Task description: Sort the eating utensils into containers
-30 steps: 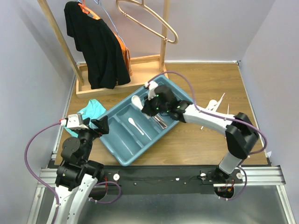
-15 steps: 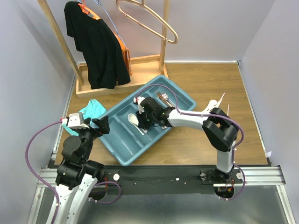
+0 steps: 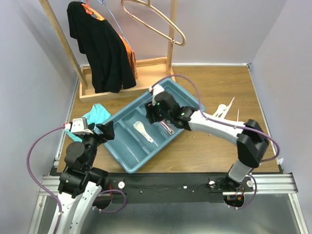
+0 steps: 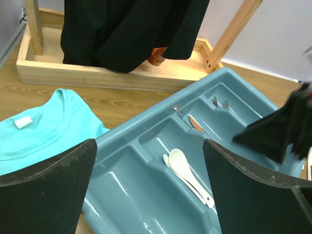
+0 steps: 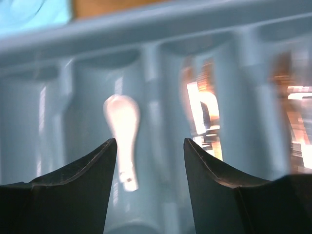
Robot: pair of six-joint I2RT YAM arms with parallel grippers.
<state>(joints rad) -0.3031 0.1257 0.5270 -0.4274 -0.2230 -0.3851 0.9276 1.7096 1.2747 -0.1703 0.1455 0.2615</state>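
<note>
The right hand [image 3: 152,113] hangs over the rectangular teal-blue plastic cutlery tray [image 3: 127,167], fingers spread, gripping nothing. A white plastic spoon [image 3: 143,130] lies in the compartment just left of it. The left hand [image 3: 107,130], open and empty, sits beside the tray's left rim. More pale slim utensils [image 3: 222,110] lie on the brown wooden bench [image 3: 214,146], right of the tray.

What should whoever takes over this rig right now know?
Left end effector: open, empty, near the tray's left end.
Right end effector: open, empty, above the tray.
Done: white spoons in one compartment, forks in another.
Left: pale utensils lie on the table, right of the tray; they need sorting in.
</note>
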